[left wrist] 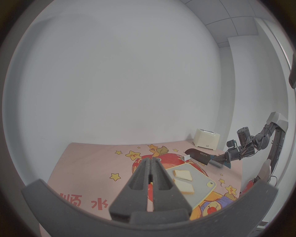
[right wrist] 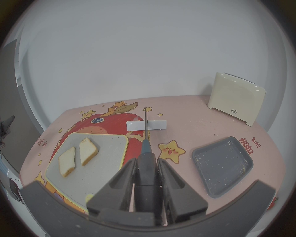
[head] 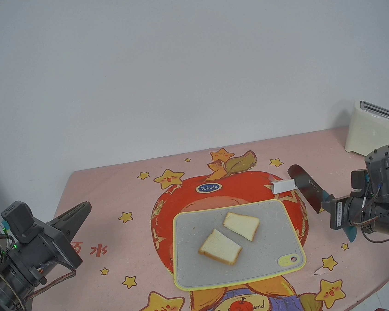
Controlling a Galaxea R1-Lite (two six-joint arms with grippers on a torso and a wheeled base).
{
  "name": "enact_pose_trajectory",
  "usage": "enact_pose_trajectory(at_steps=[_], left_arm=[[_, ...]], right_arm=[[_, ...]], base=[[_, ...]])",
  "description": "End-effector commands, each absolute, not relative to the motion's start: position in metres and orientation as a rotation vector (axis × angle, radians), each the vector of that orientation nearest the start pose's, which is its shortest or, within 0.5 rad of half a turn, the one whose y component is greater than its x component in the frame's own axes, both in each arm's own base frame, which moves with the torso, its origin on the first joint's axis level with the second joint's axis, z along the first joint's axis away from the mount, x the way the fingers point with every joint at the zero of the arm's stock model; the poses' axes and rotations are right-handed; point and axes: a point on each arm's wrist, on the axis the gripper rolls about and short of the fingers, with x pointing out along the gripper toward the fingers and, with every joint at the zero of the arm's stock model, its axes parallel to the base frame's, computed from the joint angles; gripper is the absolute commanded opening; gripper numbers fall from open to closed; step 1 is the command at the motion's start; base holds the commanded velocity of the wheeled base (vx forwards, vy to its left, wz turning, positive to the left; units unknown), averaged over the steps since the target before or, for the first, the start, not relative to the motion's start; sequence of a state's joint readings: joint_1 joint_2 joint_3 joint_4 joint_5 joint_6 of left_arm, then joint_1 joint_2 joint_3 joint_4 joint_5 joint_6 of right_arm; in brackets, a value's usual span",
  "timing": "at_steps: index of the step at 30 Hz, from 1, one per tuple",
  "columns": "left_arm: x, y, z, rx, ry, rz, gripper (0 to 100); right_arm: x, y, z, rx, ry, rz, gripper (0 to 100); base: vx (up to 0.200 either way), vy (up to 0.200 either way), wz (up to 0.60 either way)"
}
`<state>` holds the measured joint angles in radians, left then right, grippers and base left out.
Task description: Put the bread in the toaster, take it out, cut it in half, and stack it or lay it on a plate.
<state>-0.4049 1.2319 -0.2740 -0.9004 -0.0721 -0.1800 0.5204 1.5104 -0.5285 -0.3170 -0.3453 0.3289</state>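
Pink table (head: 107,205), bread (head: 220,247) mid board (head: 265,247), knife (head: 307,186) beside

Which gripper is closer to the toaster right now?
Right. The right gripper, shut on the knife, hovers just in front of the toaster at the table's far right corner; the left gripper sits across the table at its left edge.

- The right gripper (right wrist: 146,162) is clamping the knife (right wrist: 146,150) by its handle, with the blade showing edge-on and pointing across a small white block (right wrist: 155,125).
- Two bread halves (right wrist: 67,161) (right wrist: 88,150) are lying side by side, slightly apart, on the grey cutting board (right wrist: 101,160).
- A dark grey tray (right wrist: 222,163) is sitting on the pink table (right wrist: 191,117), on the other side of the knife.
- The cream toaster (right wrist: 236,97) is standing beyond the tray, near the wall.
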Motion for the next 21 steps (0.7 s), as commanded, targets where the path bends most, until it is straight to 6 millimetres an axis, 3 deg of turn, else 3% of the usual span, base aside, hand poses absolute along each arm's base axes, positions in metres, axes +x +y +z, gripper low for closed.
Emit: enact_pose_trajectory(at_steps=[1,21], left_arm=[[0.151,-0.067,0.177,-0.168,0.101,-0.47,0],[0.151,-0.066,0.177,-0.164,0.104,-0.475,0]], right_arm=[[0.195,0.104,0.131,0.031,0.632,0.069,0],[0.194,0.109,0.113,-0.011,0.7,0.075,0]], base=[[0.0,0.0,0.0],[0.0,0.0,0.0]])
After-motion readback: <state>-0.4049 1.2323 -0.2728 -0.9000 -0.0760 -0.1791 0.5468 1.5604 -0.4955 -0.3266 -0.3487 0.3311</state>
